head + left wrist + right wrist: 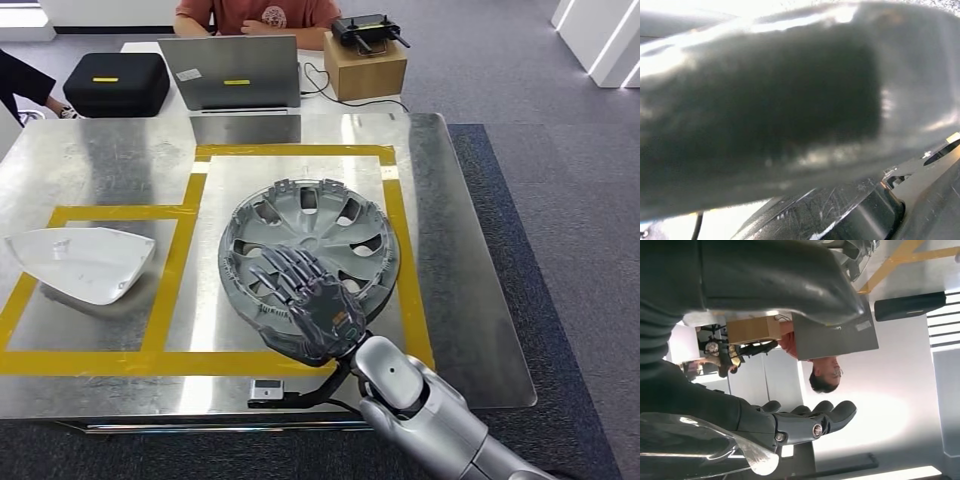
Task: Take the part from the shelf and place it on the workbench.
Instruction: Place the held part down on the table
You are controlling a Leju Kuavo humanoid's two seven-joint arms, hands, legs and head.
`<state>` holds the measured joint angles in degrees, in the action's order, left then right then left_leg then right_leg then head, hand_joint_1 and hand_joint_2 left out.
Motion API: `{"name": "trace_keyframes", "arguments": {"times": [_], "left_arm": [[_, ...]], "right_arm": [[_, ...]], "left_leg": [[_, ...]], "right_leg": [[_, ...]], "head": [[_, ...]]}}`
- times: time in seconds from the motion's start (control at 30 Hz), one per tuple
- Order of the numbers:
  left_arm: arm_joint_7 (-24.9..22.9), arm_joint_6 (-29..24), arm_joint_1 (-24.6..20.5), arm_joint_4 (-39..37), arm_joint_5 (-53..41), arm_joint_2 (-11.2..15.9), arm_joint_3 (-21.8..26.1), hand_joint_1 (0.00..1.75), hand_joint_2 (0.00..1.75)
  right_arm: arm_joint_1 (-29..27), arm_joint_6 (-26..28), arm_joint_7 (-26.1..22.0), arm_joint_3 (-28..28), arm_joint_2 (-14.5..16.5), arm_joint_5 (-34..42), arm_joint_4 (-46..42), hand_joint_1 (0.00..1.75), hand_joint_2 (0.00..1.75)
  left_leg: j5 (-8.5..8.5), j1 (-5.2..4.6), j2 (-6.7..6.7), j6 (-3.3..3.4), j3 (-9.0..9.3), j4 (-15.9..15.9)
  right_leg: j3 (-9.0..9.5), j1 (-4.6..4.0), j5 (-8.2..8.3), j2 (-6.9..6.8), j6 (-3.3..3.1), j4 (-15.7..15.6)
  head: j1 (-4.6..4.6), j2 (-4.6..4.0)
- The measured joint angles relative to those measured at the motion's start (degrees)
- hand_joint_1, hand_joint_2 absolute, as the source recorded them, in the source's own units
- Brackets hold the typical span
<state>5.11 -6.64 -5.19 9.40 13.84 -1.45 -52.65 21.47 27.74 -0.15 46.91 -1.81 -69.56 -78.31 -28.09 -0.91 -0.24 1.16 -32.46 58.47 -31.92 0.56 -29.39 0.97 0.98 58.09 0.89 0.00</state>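
Resting on the near rim of the wheel cover (308, 262), my right hand (313, 305) lay open, workbench (453, 300) directly underneath.

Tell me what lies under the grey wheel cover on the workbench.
The wheel cover lies on the metal workbench, inside a yellow-taped square. Bare metal shows through its openings. The right hand rests over its near edge, hiding the cover and bench there.

Robot lab: taped steel workbench (453, 300) (laptop (230, 72) behind).
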Motion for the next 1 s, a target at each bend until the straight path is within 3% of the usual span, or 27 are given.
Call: {"name": "trace_keyframes", "arguments": {"times": [0.33,0.5,0.57,0.63,0.67,0.7,0.73,0.83,0.9,1.0], "left_arm": [[0.02,-0.07,0.65,0.00,1.13,0.11,1.31,0.00,0.00],[0.02,-0.20,0.79,0.00,1.16,0.10,1.33,0.00,0.00],[0.03,-0.22,0.80,0.00,1.16,0.04,1.34,0.00,0.00],[0.04,-0.22,0.91,0.00,1.16,0.01,1.35,0.00,0.00],[0.04,-0.22,0.99,0.00,1.16,0.00,1.35,0.00,0.00],[0.04,-0.22,1.05,0.00,1.16,-0.01,1.35,0.00,0.00],[0.04,-0.22,1.08,0.00,1.16,-0.01,1.35,0.00,0.00],[0.04,-0.22,1.07,0.00,1.16,-0.09,1.35,0.00,0.00],[0.04,-0.28,1.11,0.00,1.20,-0.15,1.36,0.00,0.00],[0.03,-0.40,1.13,0.00,1.29,-0.19,1.40,0.00,0.00]], "right_arm": [[-1.78,0.34,2.92,0.00,-0.03,-3.59,-2.00,0.00,1.75],[-2.31,0.34,3.13,-0.01,-0.03,-3.68,-2.86,0.00,1.75],[-2.36,0.37,3.17,-0.02,-0.05,-3.69,-3.10,0.00,1.75],[-2.58,0.37,3.20,-0.02,-0.14,-3.70,-3.16,0.00,1.75],[-2.76,0.37,3.21,-0.02,-0.21,-3.70,-3.17,0.00,1.75],[-2.91,0.37,3.23,-0.02,-0.28,-3.70,-3.17,0.00,1.75],[-3.00,0.37,3.25,-0.02,-0.34,-3.70,-3.17,0.00,1.75],[-3.02,0.32,3.45,-0.03,-0.40,-3.73,-3.33,0.00,1.75],[-3.08,0.20,3.71,-0.05,-0.42,-3.79,-3.63,0.00,1.75],[-3.35,-0.22,4.23,-0.07,-0.49,-4.05,-4.01,0.00,1.75]], "left_leg": [[-0.20,-0.29,0.00,0.32,-0.13,0.36],[0.14,-0.08,0.13,1.19,0.00,-0.13],[0.59,0.34,0.34,1.67,0.17,-0.88],[0.69,0.42,0.49,1.80,0.13,-1.02],[0.71,0.40,0.56,1.80,0.12,-0.99],[0.74,0.38,0.63,1.79,0.13,-0.95],[0.75,0.36,0.68,1.77,0.13,-0.89],[0.59,0.26,0.71,1.40,0.03,-0.55],[0.65,0.17,0.73,0.82,-0.20,-0.32],[0.37,0.23,0.73,-0.17,-0.46,0.02]], "right_leg": [[0.00,0.19,0.07,0.00,0.27,-0.04],[-0.07,0.15,-0.09,-0.01,0.99,-0.21],[-1.90,0.04,-2.47,-0.23,1.27,3.31],[-5.60,0.08,-5.97,-0.44,1.38,10.85],[-7.23,0.10,-6.82,-0.47,1.40,14.06],[-8.03,0.10,-6.53,-0.49,1.37,15.39],[-7.73,0.09,-5.15,-0.52,1.27,14.43],[-2.59,-0.08,0.18,-0.87,0.65,3.73],[-0.71,-0.33,0.93,-1.03,0.29,0.24],[-0.73,-0.21,1.47,-0.88,-0.47,-0.35]], "head": [[-0.02,0.00],[0.01,0.00],[0.17,0.00],[0.28,0.00],[0.29,0.00],[0.28,0.00],[0.29,0.00],[0.28,0.00],[0.25,0.01],[0.20,0.01]]}}
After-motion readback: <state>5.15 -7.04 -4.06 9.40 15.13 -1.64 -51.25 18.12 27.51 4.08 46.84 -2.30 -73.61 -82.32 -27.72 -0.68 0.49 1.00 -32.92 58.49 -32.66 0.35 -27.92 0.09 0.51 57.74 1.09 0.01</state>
